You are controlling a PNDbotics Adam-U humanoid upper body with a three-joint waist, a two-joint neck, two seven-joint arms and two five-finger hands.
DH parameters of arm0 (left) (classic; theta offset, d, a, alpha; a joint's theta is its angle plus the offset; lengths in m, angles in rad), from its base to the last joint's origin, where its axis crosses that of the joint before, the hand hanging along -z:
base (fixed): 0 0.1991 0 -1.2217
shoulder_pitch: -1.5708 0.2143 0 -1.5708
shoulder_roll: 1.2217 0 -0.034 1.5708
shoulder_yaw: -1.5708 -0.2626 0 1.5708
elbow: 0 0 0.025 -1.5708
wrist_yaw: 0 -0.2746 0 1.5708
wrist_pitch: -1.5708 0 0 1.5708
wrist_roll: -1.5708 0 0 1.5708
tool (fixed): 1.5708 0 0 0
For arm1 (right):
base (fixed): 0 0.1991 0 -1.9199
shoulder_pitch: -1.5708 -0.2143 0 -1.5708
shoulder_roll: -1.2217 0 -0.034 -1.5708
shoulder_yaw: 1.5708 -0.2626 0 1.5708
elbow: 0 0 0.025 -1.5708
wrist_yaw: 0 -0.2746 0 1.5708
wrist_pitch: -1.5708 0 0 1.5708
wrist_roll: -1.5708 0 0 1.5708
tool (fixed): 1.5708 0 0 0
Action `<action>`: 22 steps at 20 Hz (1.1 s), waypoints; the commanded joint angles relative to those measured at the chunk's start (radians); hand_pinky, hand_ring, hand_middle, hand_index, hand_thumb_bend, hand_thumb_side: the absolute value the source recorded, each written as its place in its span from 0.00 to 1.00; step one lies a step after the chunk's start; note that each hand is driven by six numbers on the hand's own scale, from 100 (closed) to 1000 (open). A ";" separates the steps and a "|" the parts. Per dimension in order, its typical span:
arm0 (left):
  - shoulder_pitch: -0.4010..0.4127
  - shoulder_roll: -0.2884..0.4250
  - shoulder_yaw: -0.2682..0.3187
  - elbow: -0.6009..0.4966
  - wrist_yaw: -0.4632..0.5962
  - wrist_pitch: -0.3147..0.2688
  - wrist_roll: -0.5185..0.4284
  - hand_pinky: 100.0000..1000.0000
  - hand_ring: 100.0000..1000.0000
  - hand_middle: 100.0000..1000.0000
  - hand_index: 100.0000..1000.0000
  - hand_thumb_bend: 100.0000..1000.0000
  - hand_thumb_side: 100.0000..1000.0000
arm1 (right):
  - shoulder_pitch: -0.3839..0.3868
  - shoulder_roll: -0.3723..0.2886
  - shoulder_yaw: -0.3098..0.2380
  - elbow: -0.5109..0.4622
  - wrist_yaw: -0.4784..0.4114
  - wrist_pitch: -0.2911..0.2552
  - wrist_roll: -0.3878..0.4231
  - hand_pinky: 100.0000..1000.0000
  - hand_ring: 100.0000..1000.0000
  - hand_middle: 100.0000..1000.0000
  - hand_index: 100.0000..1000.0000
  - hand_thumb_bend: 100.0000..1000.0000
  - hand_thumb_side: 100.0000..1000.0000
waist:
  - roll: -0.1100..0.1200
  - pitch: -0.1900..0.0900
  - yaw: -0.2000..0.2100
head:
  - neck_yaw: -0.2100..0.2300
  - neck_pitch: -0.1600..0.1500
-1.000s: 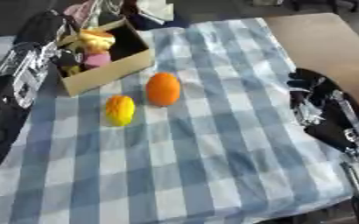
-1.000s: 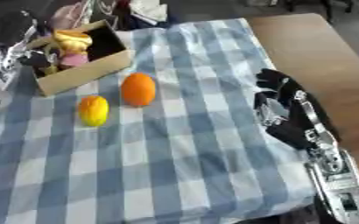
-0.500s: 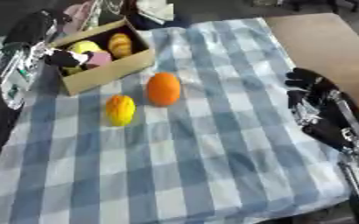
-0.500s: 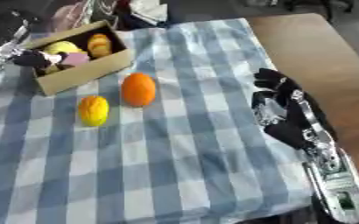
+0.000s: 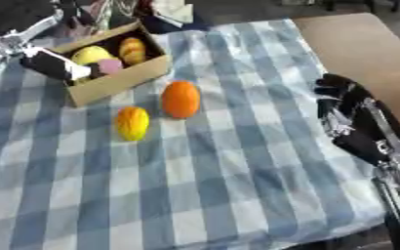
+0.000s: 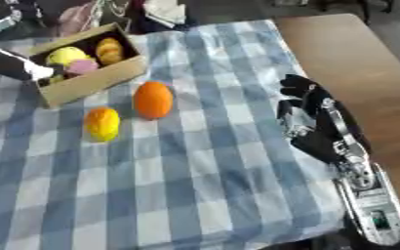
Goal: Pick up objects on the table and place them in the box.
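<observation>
— Where do we find the things we are meant to pick up?

— Two are out on the desk (image 5: 237,195), which is covered in a blue and white checked cloth (image 5: 195,161). An orange (image 5: 180,99) stands just in front of the cardboard box (image 5: 118,80), near its lower right corner, and a smaller yellow fruit (image 5: 132,123) lies just beside the orange, on its left and a little nearer to us. The two look close together but apart.

— And the box itself?

— It sits toward the far left of the cloth, turned at an angle. Inside we see a yellow round fruit (image 5: 90,54), a pink piece (image 5: 110,65) next to it, and an orange-yellow item (image 5: 132,49) toward the far side.

— What are our hands doing?

— Our left hand (image 5: 54,66) is at the left edge of the box, dark against the cardboard. Its fingers are stretched out and open, and they hold nothing. Our right hand (image 6: 310,122) is well apart from the fruit, over the right edge of the cloth where bare brown wood begins. Its fingers are relaxed and slightly bent, with nothing in them, and the forearm runs off to the lower right corner.
</observation>
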 commanded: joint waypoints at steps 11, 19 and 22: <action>0.012 -0.026 -0.147 0.039 -0.046 -0.086 -0.207 0.73 0.66 0.68 0.80 0.34 0.15 | -0.014 -0.015 -0.006 -0.021 0.000 0.001 -0.006 0.78 0.83 0.80 0.89 0.00 0.31 | 0.011 -0.012 -0.010 | -0.004 0.005; 0.010 -0.083 -0.160 0.102 -0.162 -0.100 -0.112 0.70 0.62 0.63 0.77 0.33 0.04 | -0.014 -0.013 -0.005 -0.019 -0.002 0.001 -0.005 0.78 0.83 0.80 0.89 0.00 0.31 | 0.005 -0.010 -0.010 | -0.005 0.005; 0.016 -0.095 -0.163 0.109 -0.227 -0.094 -0.023 0.67 0.56 0.57 0.73 0.32 0.00 | -0.014 -0.013 -0.005 -0.019 -0.003 0.001 -0.005 0.78 0.83 0.80 0.89 0.00 0.31 | 0.005 -0.009 -0.010 | -0.005 0.005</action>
